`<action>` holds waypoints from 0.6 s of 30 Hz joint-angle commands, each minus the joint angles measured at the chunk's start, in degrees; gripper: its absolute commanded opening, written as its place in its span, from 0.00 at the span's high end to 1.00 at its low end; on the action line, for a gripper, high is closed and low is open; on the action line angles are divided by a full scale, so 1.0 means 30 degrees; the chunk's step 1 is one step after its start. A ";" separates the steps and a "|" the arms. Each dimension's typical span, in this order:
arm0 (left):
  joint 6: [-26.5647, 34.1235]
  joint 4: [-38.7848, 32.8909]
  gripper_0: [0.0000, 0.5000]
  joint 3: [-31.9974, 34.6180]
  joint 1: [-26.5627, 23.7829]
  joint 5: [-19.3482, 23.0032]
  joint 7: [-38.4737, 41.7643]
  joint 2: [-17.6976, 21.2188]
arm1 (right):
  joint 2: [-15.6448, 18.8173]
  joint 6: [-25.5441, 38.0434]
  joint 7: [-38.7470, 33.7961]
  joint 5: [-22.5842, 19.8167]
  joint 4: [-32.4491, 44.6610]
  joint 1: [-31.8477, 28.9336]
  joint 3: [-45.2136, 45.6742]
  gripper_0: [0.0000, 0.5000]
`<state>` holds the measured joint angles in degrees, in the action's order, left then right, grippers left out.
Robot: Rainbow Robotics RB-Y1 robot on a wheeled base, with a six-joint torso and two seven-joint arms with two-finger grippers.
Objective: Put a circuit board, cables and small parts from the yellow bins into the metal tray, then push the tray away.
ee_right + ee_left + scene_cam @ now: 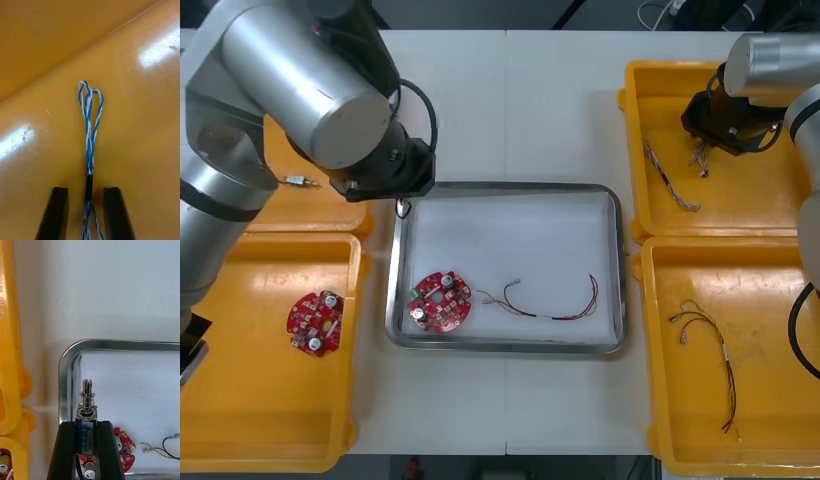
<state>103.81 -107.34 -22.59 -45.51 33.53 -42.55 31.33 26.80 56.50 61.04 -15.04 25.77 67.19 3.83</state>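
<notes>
My left gripper [401,204] hangs over the far left corner of the metal tray [505,187], shut on a small metal part [87,405] with a spring and a pin that sticks out past the fingertips. In the tray lie a round red circuit board [440,300] and thin cables [550,302]. My right gripper [701,152] is down in the far right yellow bin [740,215]. Its fingers [56,212] stand open on either side of a twisted blue and white cable [89,123] lying on the bin floor.
A second red circuit board [315,323] lies in the near left bin [240,420]. One small metal part [298,181] rests in the far left bin. The near right bin [770,400] holds red and yellow cables [710,350]. Another cable [670,182] lies in the far right bin.
</notes>
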 commanded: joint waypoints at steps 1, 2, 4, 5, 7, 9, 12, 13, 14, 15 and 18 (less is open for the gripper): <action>0.0144 -0.0050 1.00 -0.1141 0.0611 -0.1507 0.1321 -0.1214 | -0.0143 -0.0141 0.0776 -0.0026 0.0259 -0.0542 -0.0456 1.00; 0.0085 -0.0080 1.00 -0.1229 0.0669 -0.1624 0.1350 -0.1272 | -0.0114 -0.0141 0.0776 -0.0055 0.0259 -0.0513 -0.0456 1.00; -0.0149 -0.0080 1.00 -0.1639 0.0874 -0.2093 0.1467 -0.1419 | -0.0114 -0.0141 0.0805 -0.0055 0.0259 -0.0542 -0.0456 1.00; -0.0384 -0.0080 1.00 -0.1874 0.1050 -0.2503 0.1555 -0.1536 | -0.0114 -0.0141 0.0834 -0.0084 0.0259 -0.0542 -0.0456 1.00; -0.0940 -0.0080 1.00 -0.2284 0.1431 -0.3236 0.1789 -0.1741 | -0.0114 -0.0141 0.0922 -0.0084 0.0259 -0.0513 -0.0456 1.00; -0.1350 -0.0050 1.00 -0.2489 0.1695 -0.3529 0.1965 -0.1800 | -0.0114 -0.0141 0.1010 -0.0055 0.0288 -0.0513 -0.0456 1.00; -0.1907 -0.0050 1.00 -0.2958 0.1958 -0.4144 0.2287 -0.1946 | 0.0033 -0.0111 0.1274 0.0150 0.0698 -0.0513 -0.0456 1.00; -0.2141 -0.0050 1.00 -0.3133 0.2017 -0.4378 0.2463 -0.1975 | 0.0121 -0.0111 0.1420 0.0179 0.0962 -0.0513 -0.0456 1.00; -0.2259 -0.0050 1.00 -0.3221 0.2046 -0.4496 0.2698 -0.1975 | 0.0209 -0.0053 0.1508 0.0121 0.1108 -0.0513 -0.0456 1.00; -0.2610 -0.0050 1.00 -0.3368 0.2105 -0.4642 0.3137 -0.2005 | 0.0326 0.0181 0.1655 0.0062 0.1489 -0.0542 -0.0456 1.00; -0.3196 0.0096 1.00 -0.3661 0.2105 -0.4730 0.3606 -0.2005 | 0.0677 0.1441 0.2036 -0.0055 0.2632 -0.0513 -0.0456 1.00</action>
<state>95.87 -107.09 -32.10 -39.73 20.27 -38.83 26.63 26.88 57.77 65.29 -15.03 28.99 66.43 3.82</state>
